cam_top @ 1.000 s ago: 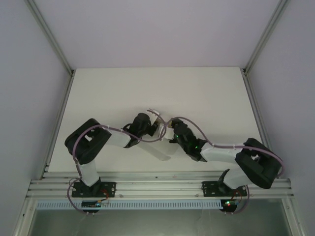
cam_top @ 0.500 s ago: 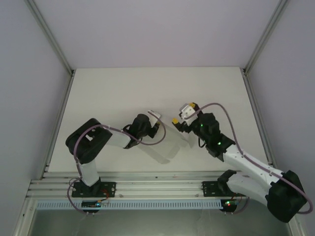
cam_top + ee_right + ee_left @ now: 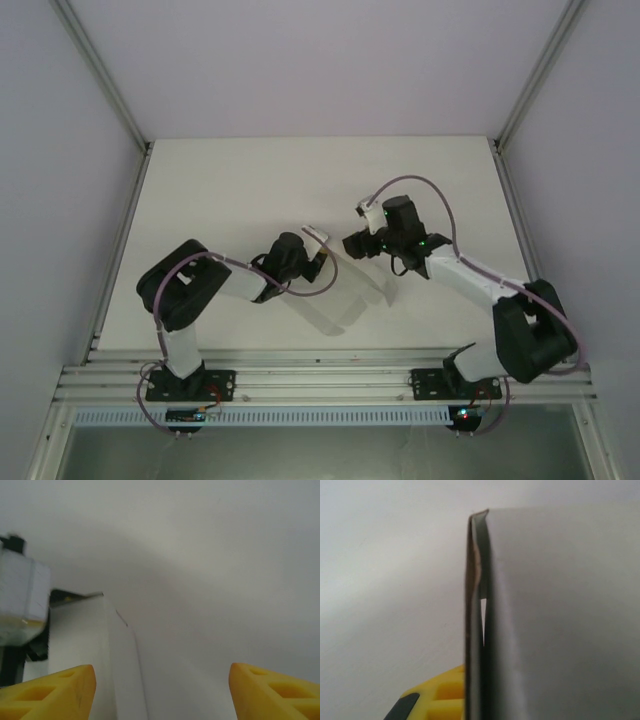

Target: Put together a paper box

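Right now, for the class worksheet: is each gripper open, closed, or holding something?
Left gripper: closed, pinching the paper box.
Right gripper: open, holding nothing.

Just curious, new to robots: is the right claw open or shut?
Open: the right gripper has its yellow fingers wide apart, nothing between.

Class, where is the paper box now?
Top view: the paper box is near the table's centre, clamped in the left gripper, the open right gripper to its right.
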Tool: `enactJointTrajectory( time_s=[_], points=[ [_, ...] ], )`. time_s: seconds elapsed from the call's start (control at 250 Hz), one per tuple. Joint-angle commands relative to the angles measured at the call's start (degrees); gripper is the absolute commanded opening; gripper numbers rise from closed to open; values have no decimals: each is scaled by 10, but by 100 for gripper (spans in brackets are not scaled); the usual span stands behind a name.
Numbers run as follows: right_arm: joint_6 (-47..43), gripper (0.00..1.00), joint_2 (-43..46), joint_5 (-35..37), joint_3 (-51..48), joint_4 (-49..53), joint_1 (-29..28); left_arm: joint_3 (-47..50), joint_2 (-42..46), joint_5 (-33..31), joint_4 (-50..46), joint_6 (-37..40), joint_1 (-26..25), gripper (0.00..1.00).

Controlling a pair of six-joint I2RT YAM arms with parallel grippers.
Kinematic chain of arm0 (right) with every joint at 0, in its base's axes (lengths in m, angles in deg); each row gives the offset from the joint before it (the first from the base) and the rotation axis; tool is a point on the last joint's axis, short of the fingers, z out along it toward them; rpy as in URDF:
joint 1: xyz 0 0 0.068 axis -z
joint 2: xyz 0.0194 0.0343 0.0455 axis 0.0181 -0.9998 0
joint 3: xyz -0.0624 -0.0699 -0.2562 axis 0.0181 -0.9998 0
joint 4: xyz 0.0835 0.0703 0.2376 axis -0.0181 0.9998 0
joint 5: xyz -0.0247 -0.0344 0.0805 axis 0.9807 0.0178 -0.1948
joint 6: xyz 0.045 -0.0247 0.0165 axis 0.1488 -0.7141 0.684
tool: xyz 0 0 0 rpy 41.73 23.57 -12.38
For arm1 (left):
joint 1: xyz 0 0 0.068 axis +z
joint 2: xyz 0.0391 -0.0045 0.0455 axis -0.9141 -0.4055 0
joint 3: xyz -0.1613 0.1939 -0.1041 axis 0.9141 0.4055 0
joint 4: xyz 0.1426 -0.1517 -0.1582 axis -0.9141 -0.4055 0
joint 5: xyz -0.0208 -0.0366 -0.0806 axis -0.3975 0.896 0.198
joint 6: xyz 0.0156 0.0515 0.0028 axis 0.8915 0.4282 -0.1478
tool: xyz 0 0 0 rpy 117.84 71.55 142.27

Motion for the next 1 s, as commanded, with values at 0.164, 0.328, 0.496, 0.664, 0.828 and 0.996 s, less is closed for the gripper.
enactJointTrajectory(
  time_s=[0.164,0.328,0.496,0.664,0.828,0.996],
  points=[
    [-9,61,-52,-7,-4,34,0,-7,-10,20,-14,-19,5,10],
    [-28,55,-52,-3,-19,33,-11,-6,3,11,-9,-35,7,18],
    [-28,54,-55,-1,-15,40,-14,-16,17,10,1,-33,9,25],
    [-28,53,-51,-3,-12,43,-14,-23,35,-12,-18,-16,11,28],
    [-30,52,-49,-6,-13,41,-14,-15,45,-33,-22,-4,16,28],
    [-28,52,-51,-6,-12,42,-14,-38,18,-61,-36,5,17,6]
  ],
)
